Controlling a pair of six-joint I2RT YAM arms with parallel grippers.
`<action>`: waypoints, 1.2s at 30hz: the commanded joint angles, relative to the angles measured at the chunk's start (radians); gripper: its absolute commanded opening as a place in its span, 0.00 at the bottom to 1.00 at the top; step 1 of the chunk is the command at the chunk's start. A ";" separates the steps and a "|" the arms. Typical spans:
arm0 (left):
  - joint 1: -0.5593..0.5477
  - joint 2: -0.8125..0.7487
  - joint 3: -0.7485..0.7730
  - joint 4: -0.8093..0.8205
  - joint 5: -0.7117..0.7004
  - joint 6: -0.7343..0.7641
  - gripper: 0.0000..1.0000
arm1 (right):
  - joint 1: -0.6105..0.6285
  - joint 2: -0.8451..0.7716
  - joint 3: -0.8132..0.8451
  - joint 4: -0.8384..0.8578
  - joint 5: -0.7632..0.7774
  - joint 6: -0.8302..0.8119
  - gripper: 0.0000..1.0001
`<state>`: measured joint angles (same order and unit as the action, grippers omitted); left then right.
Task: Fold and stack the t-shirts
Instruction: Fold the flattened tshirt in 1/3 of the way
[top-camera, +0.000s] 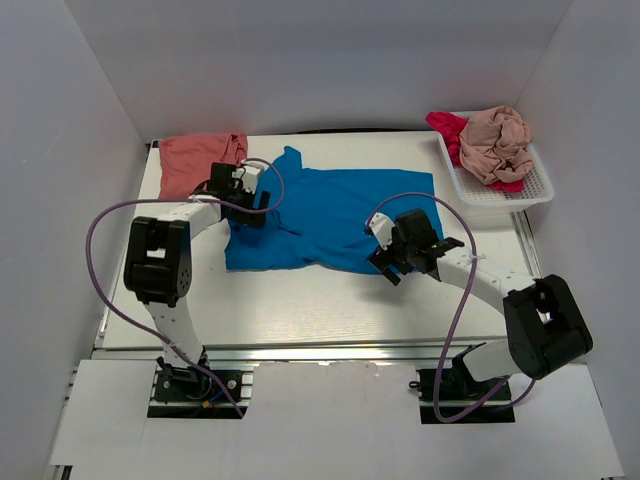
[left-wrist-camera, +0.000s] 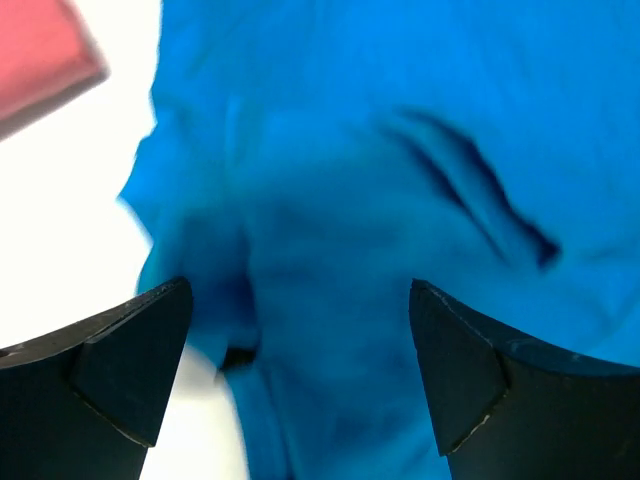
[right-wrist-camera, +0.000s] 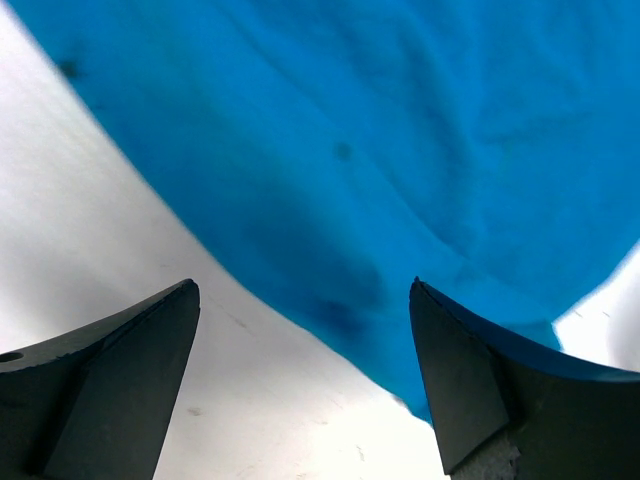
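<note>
Blue t-shirt (top-camera: 330, 220) spread on counter (top-camera: 300, 310); left jaws released, empty over its left edge; right jaws released over its near hem; salmon t-shirt (top-camera: 195, 160) far-left.

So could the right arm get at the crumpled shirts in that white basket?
Probably yes. The right gripper hangs open and empty over the blue t-shirt, and nothing stands between it and the basket on its side. Full reach is uncertain.

Mid-table (top-camera: 300, 310): spread t-shirt (top-camera: 330, 215). Behind it, at the far left corner: folded t-shirt (top-camera: 195, 160). At the far right corner: basket (top-camera: 500, 196), holding crumpled t-shirt (top-camera: 497, 145) atop bottom t-shirt (top-camera: 445, 127). Above the spread t-shirt's left edge: left gripper (left-wrist-camera: 300, 290); above its near right edge: right gripper (right-wrist-camera: 302, 290).
</note>
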<state>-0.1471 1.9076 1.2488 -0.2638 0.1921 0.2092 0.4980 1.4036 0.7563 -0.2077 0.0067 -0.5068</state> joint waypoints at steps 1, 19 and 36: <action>-0.002 -0.203 -0.035 -0.034 -0.046 0.034 0.98 | -0.004 -0.031 -0.001 0.060 0.117 -0.018 0.89; 0.029 -0.332 -0.341 -0.054 0.003 0.039 0.98 | -0.429 0.043 -0.049 0.151 -0.149 -0.137 0.86; 0.035 -0.301 -0.324 -0.054 -0.005 0.039 0.98 | -0.486 0.051 -0.034 0.120 -0.188 -0.139 0.00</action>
<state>-0.1196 1.6524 0.9096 -0.3290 0.1734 0.2531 0.0189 1.4788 0.6937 -0.0727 -0.1867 -0.6289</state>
